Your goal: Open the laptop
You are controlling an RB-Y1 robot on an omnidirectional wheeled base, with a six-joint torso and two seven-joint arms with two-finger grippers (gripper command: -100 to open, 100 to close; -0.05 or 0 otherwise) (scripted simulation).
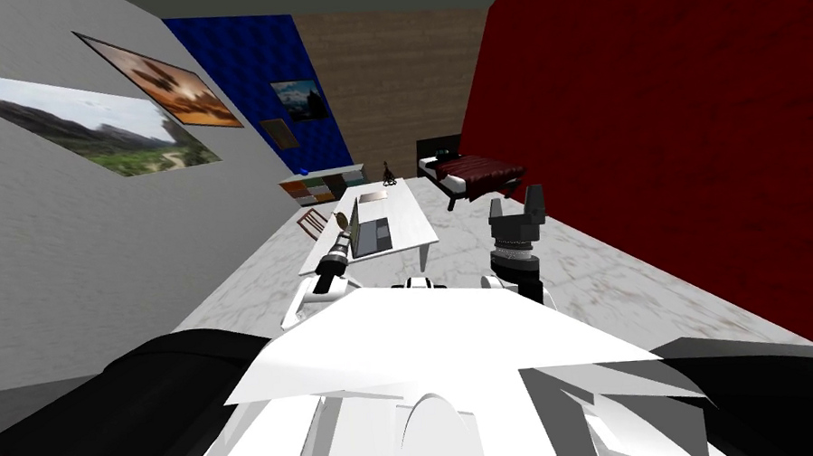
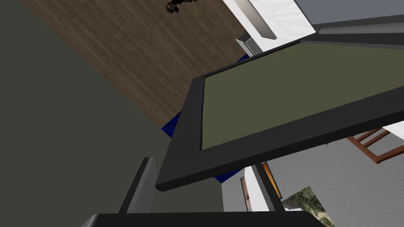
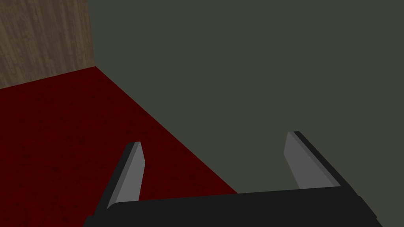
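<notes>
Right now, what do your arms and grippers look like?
Left arm and right arm: white, dark joints. Right gripper: dark box on a ribbed grey wrist ring. Fingers: thin, flat, light grey blades with dark edges. Left gripper the same. No cables or markings visible.

Even, flat light, moderately bright throughout, head view wide-angle, walls [image 1: 56, 294] splaying toward its corners

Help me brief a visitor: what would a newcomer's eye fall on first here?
The laptop stands out: its dark-framed lid, raised, has a corner between the open fingers of the left gripper, on the white table. The deep red wall takes the robot's right side, where the right gripper points up, open.
</notes>
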